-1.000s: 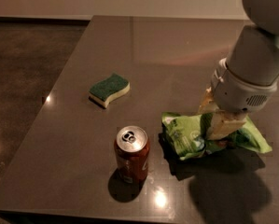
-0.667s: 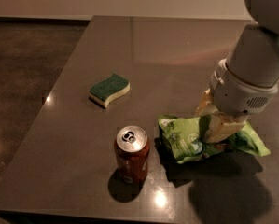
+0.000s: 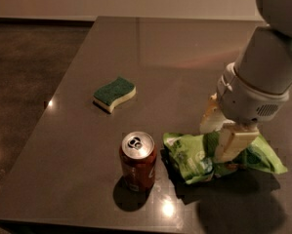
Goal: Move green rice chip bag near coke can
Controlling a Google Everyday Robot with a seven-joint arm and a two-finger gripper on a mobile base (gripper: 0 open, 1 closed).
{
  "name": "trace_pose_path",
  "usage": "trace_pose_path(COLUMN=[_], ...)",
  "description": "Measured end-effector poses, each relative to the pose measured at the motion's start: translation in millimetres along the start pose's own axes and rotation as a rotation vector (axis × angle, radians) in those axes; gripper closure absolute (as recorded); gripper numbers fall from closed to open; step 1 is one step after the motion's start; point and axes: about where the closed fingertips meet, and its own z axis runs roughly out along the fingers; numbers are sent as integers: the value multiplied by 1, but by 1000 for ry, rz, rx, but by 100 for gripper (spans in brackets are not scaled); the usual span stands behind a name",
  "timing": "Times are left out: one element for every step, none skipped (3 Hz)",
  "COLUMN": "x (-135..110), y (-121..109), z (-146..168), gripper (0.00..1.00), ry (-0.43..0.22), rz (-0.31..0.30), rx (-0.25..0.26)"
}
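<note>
The green rice chip bag (image 3: 192, 157) lies crumpled on the dark table (image 3: 150, 52), its left end just right of the coke can (image 3: 137, 160). The can stands upright near the front edge, reddish-brown with a silver top. My gripper (image 3: 221, 135) comes down from the upper right and is opening around the middle of the bag, with one pale finger (image 3: 210, 117) behind it and one (image 3: 235, 144) in front. The right end of the bag (image 3: 262, 160) sticks out past the fingers. A shadow lies under the bag.
A dark green wavy sponge with a pale yellow base (image 3: 114, 92) lies left of centre, behind the can. The table's front edge (image 3: 87, 218) is close below the can. The floor (image 3: 23, 82) lies to the left.
The gripper has moved left and up, letting go of the bag. The bag's left end is now closer to the can. The can and sponge have not moved.
</note>
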Motion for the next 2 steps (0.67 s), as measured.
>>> trace_pose_path(x=[-1,-1], y=[-1,-1], z=[-1,-1], gripper=[0,0], ry=[0,0], rz=[-1,-1], rx=[10,11])
